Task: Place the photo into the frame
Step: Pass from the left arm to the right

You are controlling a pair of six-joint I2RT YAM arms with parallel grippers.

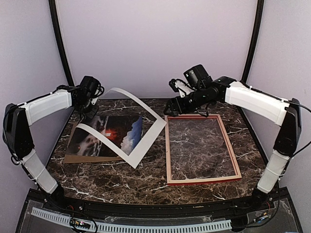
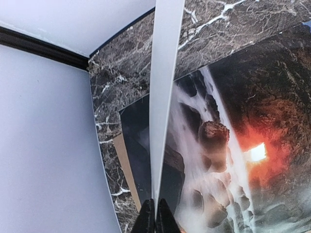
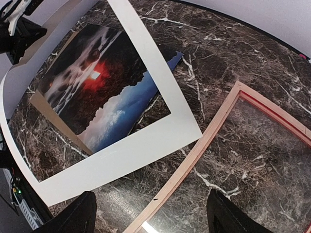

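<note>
Left gripper [image 2: 155,219] is pinching shut on the edge of a thin white mat border [image 2: 165,73] with a rectangular window, holding it tilted up. The wrist view is cutting off its fingers. The mat is masking parts of the dark misty-rock photo [image 1: 109,132] with a red-orange glow. The photo is lying on a brown cardboard backing board [image 1: 85,158] at the table's left. A blue cloudy patch [image 3: 121,114] is adjoining it; whether it is a separate sheet cannot be told. Right gripper [image 3: 153,213] is hovering wide open, holding nothing, over the far-left corner of the pale-wood-backed rectangular frame [image 1: 167,150]. The frame is lying flat on the dark marble table [image 1: 146,182], just beside the mat.
</note>
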